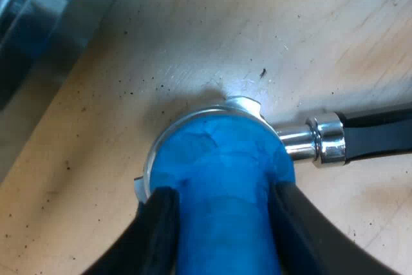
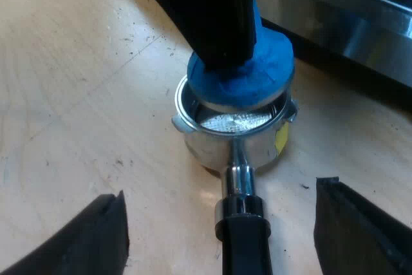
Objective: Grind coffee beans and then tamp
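My left gripper clamps the stiff blue tamper by its stem, head at the metal holder mouth on the bench; right gripper gapes astride the dark handle, likely the steadiest hold

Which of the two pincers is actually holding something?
The left pincer: it is shut on the blue tamper at the metal holder. The right pincer is open, gripping nothing, either side of the holder's handle.

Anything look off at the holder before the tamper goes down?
Yes: the holder looks empty, bare metal mesh showing under the blue tamper held by the left gripper. Also dark specks, perhaps grounds, lie scattered on the table.
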Controlling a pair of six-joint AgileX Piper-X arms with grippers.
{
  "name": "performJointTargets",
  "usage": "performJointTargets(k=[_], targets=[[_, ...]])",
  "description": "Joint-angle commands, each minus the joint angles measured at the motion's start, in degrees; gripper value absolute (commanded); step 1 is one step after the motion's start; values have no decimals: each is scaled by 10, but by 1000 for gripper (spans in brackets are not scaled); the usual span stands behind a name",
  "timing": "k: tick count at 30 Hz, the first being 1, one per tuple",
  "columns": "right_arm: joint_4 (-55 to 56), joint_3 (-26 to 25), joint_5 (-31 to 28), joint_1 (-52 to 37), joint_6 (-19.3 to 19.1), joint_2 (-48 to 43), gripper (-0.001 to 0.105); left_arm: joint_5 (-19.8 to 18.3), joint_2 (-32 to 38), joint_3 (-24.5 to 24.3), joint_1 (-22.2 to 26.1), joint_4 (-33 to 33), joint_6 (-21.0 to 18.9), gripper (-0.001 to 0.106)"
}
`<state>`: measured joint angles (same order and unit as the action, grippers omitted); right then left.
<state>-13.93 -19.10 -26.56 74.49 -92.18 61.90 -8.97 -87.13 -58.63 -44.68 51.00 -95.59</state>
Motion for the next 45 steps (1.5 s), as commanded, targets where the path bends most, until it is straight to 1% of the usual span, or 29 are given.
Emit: performJointTargets(k=[1, 8, 10, 12, 17, 25, 32, 39, 42, 45], targets=[[-4, 1, -1, -3, 0, -3, 63, 6, 2, -4, 0, -2, -6, 0], [-4, 1, -1, -3, 0, -3, 63, 6, 0, 4, 0, -3, -6, 0], [-4, 1, -1, -3, 0, -3, 63, 5, -6, 7, 0, -3, -6, 0], [-4, 1, -1, -3, 0, -3, 63, -7, -20, 10, 0, 1, -6, 0], [-4, 1, -1, -3, 1, -3, 63, -7, -45, 10, 0, 4, -6, 0], [-4, 1, -2, -3, 1, -3, 63, -8, -65, 14, 0, 9, -6, 0], [-4, 1, -2, -3, 1, -3, 63, -8, -92, 49, 0, 5, -6, 0], [-4, 1, -2, -3, 1, -3, 63, -8, -93, 90, 0, -16, -6, 0], [-4, 1, -2, -3, 1, -3, 63, 0, -93, 97, -1, -16, -6, 0], [-4, 1, -2, -3, 1, -3, 63, -2, -93, 97, -1, -15, -6, 0]])
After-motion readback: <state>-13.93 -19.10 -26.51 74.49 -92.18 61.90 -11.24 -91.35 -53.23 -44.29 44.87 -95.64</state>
